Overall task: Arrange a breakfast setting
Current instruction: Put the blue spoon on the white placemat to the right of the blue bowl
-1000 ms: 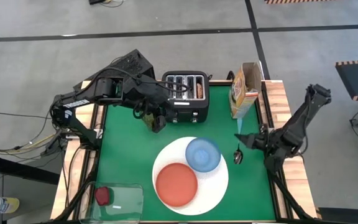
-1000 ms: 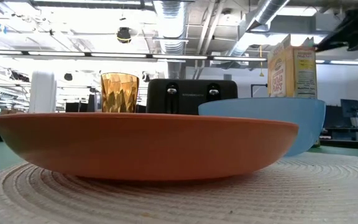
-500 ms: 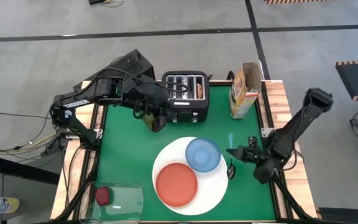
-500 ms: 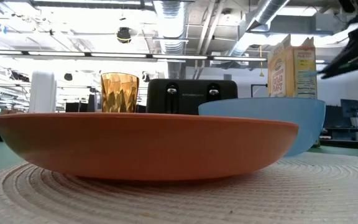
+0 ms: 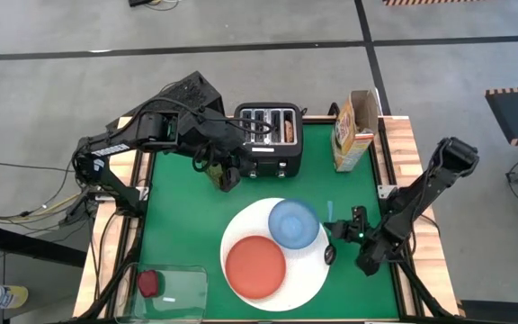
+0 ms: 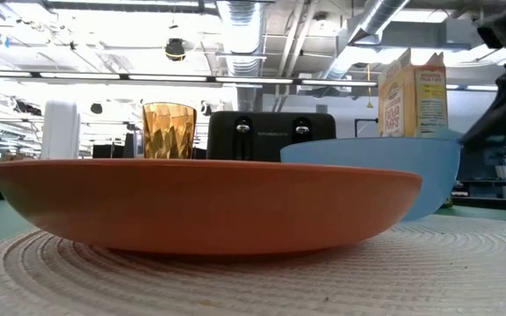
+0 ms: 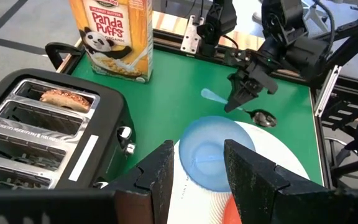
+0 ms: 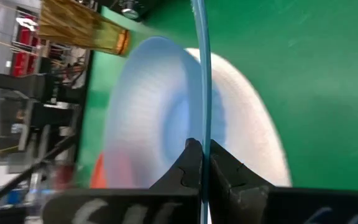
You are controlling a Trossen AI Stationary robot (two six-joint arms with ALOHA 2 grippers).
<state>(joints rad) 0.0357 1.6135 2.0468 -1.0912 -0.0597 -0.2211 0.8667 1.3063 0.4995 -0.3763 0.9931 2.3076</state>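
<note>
A large white placemat (image 5: pixel 316 270) lies on the green mat. The orange-red plate (image 5: pixel 255 266) rests on its near left part and the blue bowl (image 5: pixel 293 223) on its far right part. My right gripper (image 5: pixel 338 233) is shut on the spoon (image 7: pixel 263 117), which has a dark bowl and a pale blue handle, just right of the white placemat's edge. My left gripper (image 7: pixel 202 180) stays high beside the black toaster (image 5: pixel 269 141), open with nothing between its fingers. An amber glass (image 6: pixel 169 130) stands under it. My right gripper pinches the spoon's handle about midway (image 8: pixel 200 134) between its two fingers. It comes from the table's right side, slanting down, with the fingers across the spoon. The pale handle end (image 5: pixel 328 211) points to the far edge and the dark bowl (image 5: pixel 330 255) to the near edge. I cannot tell whether the bowl touches the mat.
A browned bread piece (image 7: pixel 59 98) sits in a toaster slot. An open cereal box (image 5: pixel 352 133) stands at the far right. A clear container (image 5: pixel 183 288) holding a dark red food piece (image 5: pixel 150 283) sits at the near left corner. Bare green mat lies left of the placemat.
My right gripper has sunk and gone toward the table's near edge and a little left, to the white placemat's right rim. It carried the spoon along and stayed shut on it. Its wrist has rolled somewhat.
</note>
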